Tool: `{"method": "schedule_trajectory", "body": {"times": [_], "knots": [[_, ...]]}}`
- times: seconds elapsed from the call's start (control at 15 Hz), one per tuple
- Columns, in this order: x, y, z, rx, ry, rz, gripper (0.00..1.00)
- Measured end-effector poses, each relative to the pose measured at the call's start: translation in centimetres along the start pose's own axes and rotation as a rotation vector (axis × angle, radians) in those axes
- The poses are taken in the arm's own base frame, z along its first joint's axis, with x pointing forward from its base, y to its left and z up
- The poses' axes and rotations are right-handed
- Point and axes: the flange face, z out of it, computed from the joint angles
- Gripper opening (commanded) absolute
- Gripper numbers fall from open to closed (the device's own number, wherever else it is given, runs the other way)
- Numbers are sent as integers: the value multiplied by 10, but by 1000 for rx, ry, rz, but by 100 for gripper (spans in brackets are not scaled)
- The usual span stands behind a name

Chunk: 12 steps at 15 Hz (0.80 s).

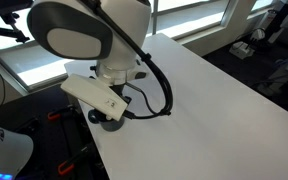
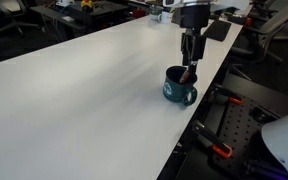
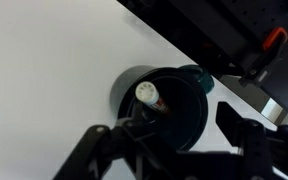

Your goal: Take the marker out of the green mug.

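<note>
The green mug (image 2: 179, 92) is squat and dark, and stands near the white table's edge. In the wrist view (image 3: 179, 112) I look down into its dark inside, and its handle points to the upper right. A marker (image 3: 147, 95) with a white end and a red band leans inside the mug against its left wall; it also shows in an exterior view (image 2: 188, 74). My gripper (image 2: 190, 58) hangs straight above the mug with its fingertips at the rim. In the wrist view the gripper (image 3: 174, 128) is open, with one finger by the marker and the other outside the mug's right side. The arm partly hides the mug in an exterior view (image 1: 109, 115).
The white table (image 2: 74, 90) spreads wide on one side of the mug. Its edge (image 3: 199, 55) runs close behind the mug. Beyond it are dark equipment with red-handled parts (image 3: 274, 40), a black frame (image 2: 229, 130) and cluttered desks (image 2: 74, 8).
</note>
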Motion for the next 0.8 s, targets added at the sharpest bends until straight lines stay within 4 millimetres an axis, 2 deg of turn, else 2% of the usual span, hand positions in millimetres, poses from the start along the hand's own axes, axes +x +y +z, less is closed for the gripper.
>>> {"method": "schedule_trajectory", "body": {"times": [0.2,0.27,0.33,0.4,0.73,0.8], "knots": [[-2,-1,3,-6,-21,-19,76],[-3,-2,4,-9,-28,-26,73],[-3,-2,5,-11,-34,-31,66],[-4,-2,5,-12,-38,-35,53],[-4,-2,8,-11,-46,-39,42],[-4,-2,8,-10,-47,-39,31]]}}
